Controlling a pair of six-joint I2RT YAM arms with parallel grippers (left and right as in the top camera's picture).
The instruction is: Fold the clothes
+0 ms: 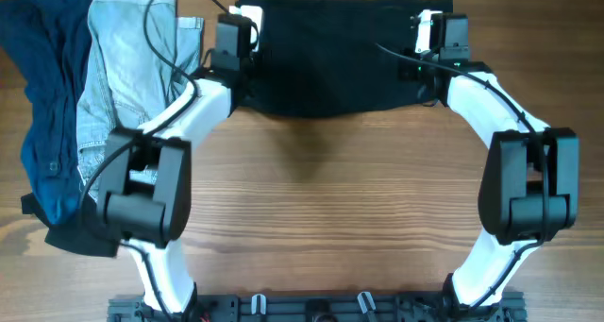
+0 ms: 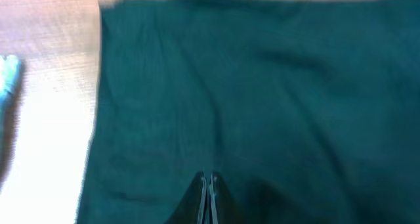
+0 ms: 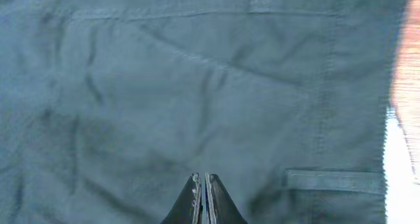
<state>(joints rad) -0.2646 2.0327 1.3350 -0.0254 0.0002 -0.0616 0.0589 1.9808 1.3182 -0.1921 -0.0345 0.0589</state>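
Observation:
The black shorts [image 1: 330, 58] lie spread flat at the far middle of the table. They fill the left wrist view [image 2: 262, 86] and the right wrist view [image 3: 164, 86]. My left gripper [image 1: 250, 34] is over their left end, its jaws [image 2: 209, 181] shut just above the cloth with nothing seen between them. My right gripper [image 1: 427, 34] is over their right end, its jaws [image 3: 202, 181] also shut, near a flat sewn strip [image 3: 335, 181]. Pale blue jeans [image 1: 123, 67] and a navy garment [image 1: 42, 95] lie at the far left.
The jeans and the navy garment lie in a heap beside my left arm, and a bit of the jeans shows in the left wrist view [image 2: 6, 73]. Bare wooden table [image 1: 330, 190] lies between the arms. Black cables run over the left arm.

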